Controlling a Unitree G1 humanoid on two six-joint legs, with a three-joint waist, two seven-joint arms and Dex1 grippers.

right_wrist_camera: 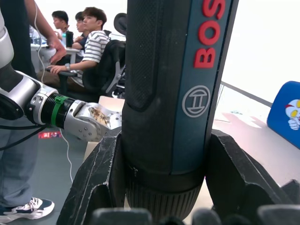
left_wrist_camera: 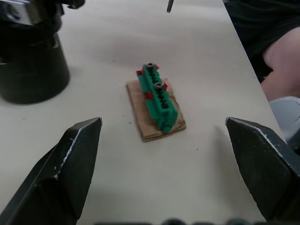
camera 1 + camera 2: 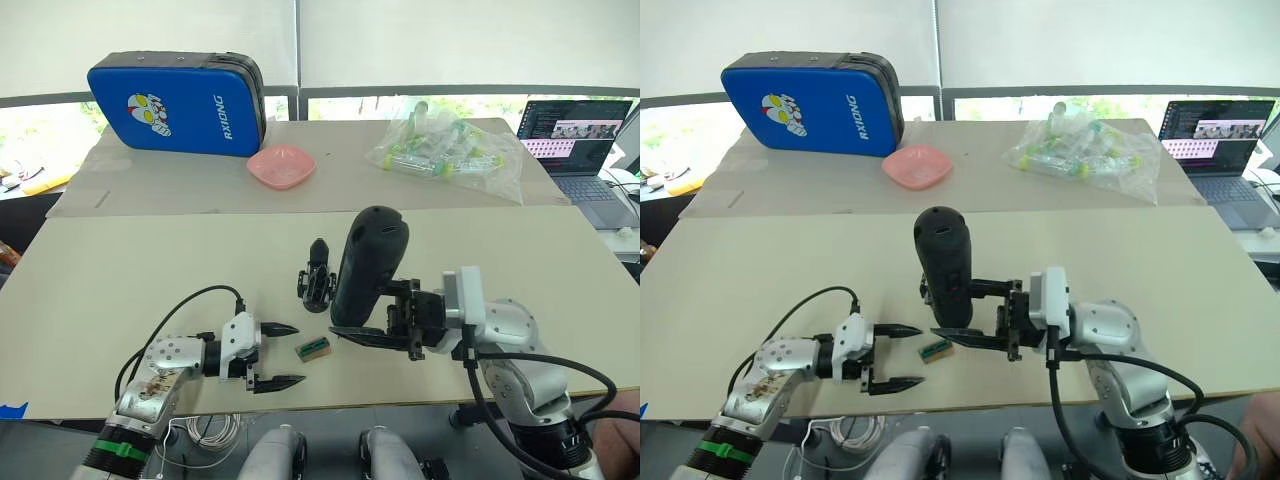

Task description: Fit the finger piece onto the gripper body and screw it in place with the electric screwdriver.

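Hides most of the gripper body (image 3: 316,277) in the right eye view, standing in front of it: the electric screwdriver (image 3: 368,266). Bit end in sight at the top edge of the left wrist view, and top and bottom cut off in the right wrist view. Finger piece too hard to tell apart from the gripper body. Laptop (image 3: 581,137) cropped at the edge.
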